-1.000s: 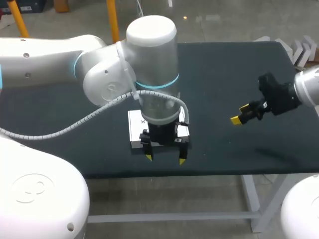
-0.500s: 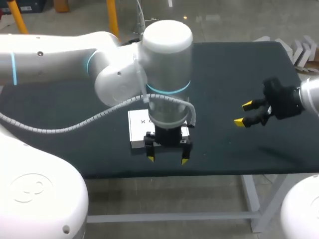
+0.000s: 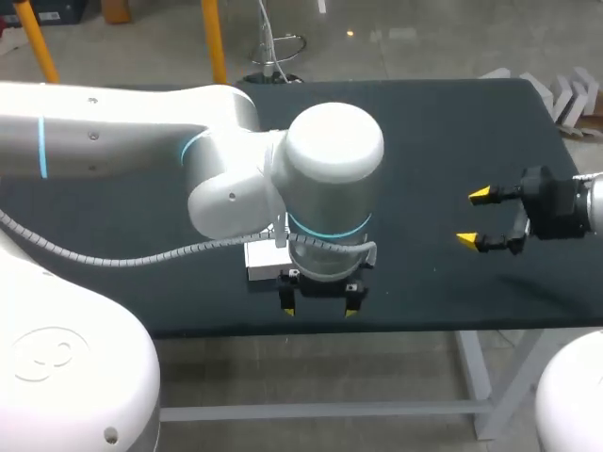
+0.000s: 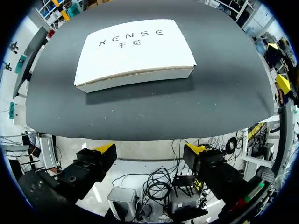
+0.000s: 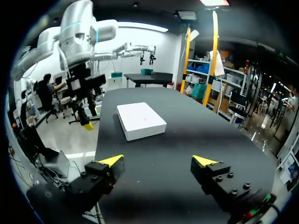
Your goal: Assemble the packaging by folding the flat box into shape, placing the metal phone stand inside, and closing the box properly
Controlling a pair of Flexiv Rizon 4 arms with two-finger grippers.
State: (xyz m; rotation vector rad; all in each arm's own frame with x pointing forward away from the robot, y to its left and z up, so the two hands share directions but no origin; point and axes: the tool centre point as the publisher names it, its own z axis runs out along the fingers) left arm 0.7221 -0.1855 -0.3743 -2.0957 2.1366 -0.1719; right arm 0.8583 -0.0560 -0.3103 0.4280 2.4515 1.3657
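Although the white cardboard box [image 4: 135, 51] already looks folded and shut, treat it as a light, thin-walled shell. It rests flat on the black table [image 3: 443, 132], near the front edge, with its printed lid face up. The metal phone stand is not visible in any view; whether it is inside cannot be told.

The left gripper [image 4: 150, 149] has its fingers spread and holds nothing. It hangs just past the table's front edge, with the box ahead of it and not touching. The right gripper [image 3: 474, 217] is likewise spread and empty, over the right part of the table, well apart from the box.

Handling judgement:
- The broad lid panel will probably flex under pressure; avoid pinching it at mid-span.
- Take hold across two opposite side walls, close to a corner, where the folds stiffen the card.
- The smooth card may slide on the table; steady it with the other gripper.
- Apply modest force only; the walls crease easily.
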